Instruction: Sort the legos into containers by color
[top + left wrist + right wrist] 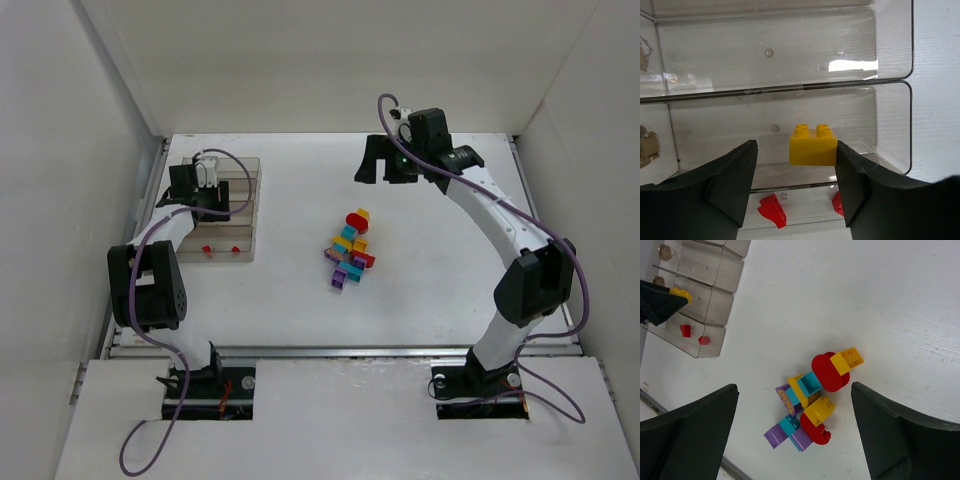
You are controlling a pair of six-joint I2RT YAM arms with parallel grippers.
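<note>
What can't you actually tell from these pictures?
- Left wrist view: whether the yellow brick touches a finger of the left hand or lies free; their edges merge.
- Left wrist view: one red brick, mostly behind a finger.
- Top view: the organizer compartment under the left hand, covered by it.
- Top view: the pile, its brick count; too small, overlapping.

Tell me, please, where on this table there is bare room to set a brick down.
Bare table lies between the organizer and the brick pile, also right of the pile up to the right arm, and in front toward the near rail. Crowded: the pile itself, and the organizer, with the left arm over it.
</note>
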